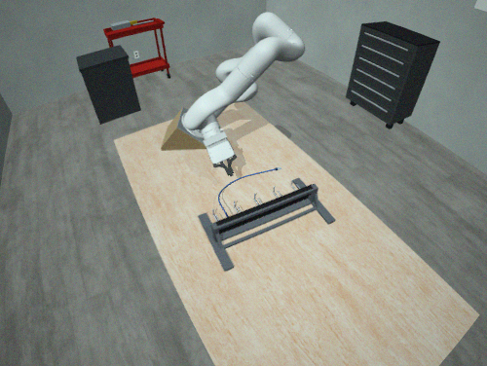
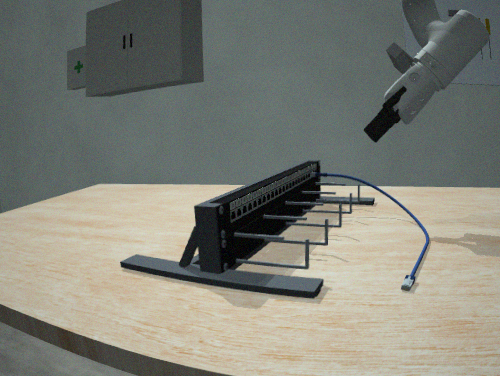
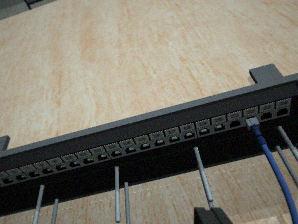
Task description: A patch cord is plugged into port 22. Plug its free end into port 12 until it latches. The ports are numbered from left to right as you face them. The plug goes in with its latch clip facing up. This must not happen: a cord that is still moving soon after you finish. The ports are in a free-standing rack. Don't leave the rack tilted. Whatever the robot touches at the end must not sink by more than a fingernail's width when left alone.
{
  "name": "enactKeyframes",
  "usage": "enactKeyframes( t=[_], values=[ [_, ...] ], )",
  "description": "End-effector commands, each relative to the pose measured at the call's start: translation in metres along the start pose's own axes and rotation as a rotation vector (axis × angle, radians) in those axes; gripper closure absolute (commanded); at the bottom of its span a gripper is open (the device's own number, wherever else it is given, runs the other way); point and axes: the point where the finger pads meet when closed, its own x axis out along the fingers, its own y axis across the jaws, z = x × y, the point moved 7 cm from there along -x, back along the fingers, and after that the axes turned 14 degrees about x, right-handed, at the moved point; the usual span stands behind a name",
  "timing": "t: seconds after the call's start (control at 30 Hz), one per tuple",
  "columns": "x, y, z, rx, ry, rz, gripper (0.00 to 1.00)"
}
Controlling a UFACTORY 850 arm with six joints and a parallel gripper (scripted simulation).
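Note:
The free-standing rack [image 1: 265,206] [image 2: 209,237] [image 3: 150,117] stands level on its two feet. One plug [image 3: 252,122] of the blue patch cord [image 1: 241,178] [image 2: 395,200] [image 3: 274,167] sits in port 22, third from the right end in the wrist view. The cord arcs out in front of the rack. Its free plug [image 1: 278,168] [image 2: 410,283] lies at the table surface; the wrist view does not show it. Port 12 [image 3: 102,157] looks empty. My gripper [image 1: 231,173] [image 2: 371,134] is shut and empty, high above the table in front of the rack, away from the free plug.
Cable-guide prongs [image 2: 307,255] [image 3: 117,192] stick out from the rack's front below the ports. The rack's long feet [image 1: 223,253] [image 2: 280,282] reach forward and back on the wooden table [image 1: 312,292] [image 2: 400,330]. The arm's wedge-shaped base [image 1: 182,138] stands at the table's far end.

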Motion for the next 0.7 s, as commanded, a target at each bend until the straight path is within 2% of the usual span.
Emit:
enactKeyframes(
  t=[0.0,0.1,0.17,0.57,0.67],
  values=[
    [0.013,-0.019,0.012,0.136,-0.096,0.007,1.0],
    [0.015,-0.022,0.015,0.157,-0.11,0.01,1.0],
    [0.022,-0.034,0.024,0.236,-0.163,0.026,1.0],
    [0.038,-0.068,0.056,0.473,-0.309,0.116,1.0],
    [0.039,-0.071,0.059,0.493,-0.32,0.126,1.0]
  ],
)
